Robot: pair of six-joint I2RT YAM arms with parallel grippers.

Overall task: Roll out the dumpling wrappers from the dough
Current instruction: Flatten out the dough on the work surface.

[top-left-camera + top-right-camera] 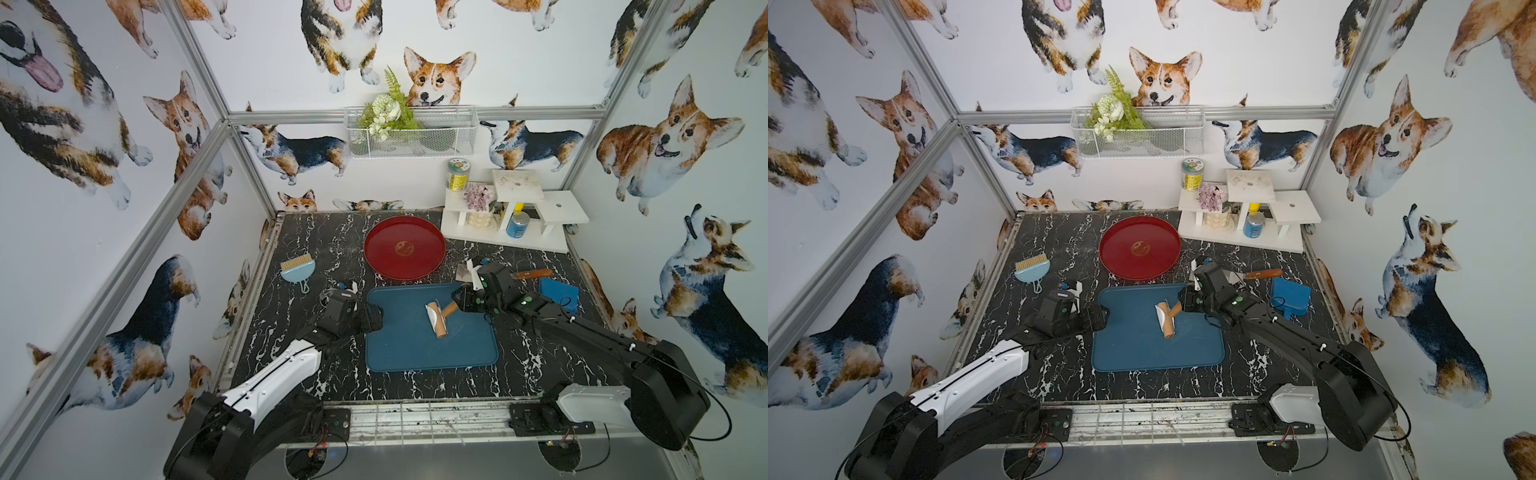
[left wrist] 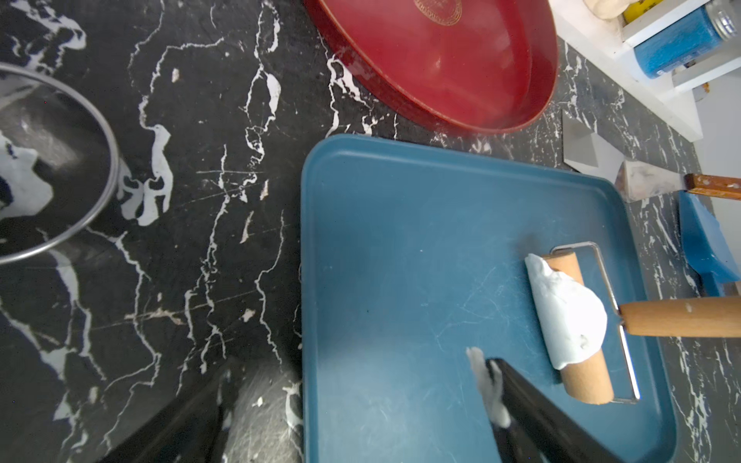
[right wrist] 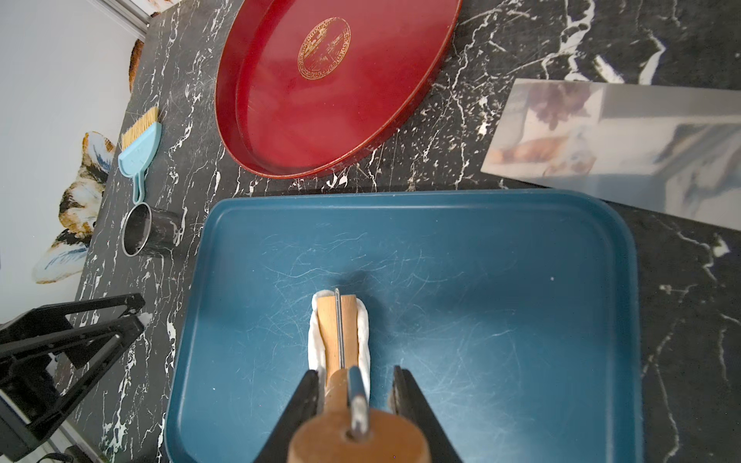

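The dough [image 1: 432, 319] [image 1: 1160, 317] is a soft white sheet stuck to and wrapped round the drum of a wooden roller [image 2: 589, 373] that lies on the blue tray [image 1: 415, 353]. In the wrist views the dough [image 2: 565, 312] [image 3: 363, 332] curls up both sides of the drum. My right gripper [image 1: 461, 301] [image 3: 355, 373] is shut on the roller's wooden handle [image 2: 681, 316]. At the tray's left edge my left gripper [image 1: 374, 318] [image 2: 357, 368] is open and holds nothing. A white smear of dough clings to one of its fingers [image 2: 487, 385]. Dumpling wrappers are out of view.
A red round plate [image 1: 405, 247] sits behind the tray. A metal ring cutter [image 3: 148, 228] and a small blue brush [image 1: 297, 268] lie to the left. A scraper [image 1: 536, 273] and a blue dustpan [image 1: 559, 293] lie to the right. A white shelf [image 1: 511, 216] fills the back right corner.
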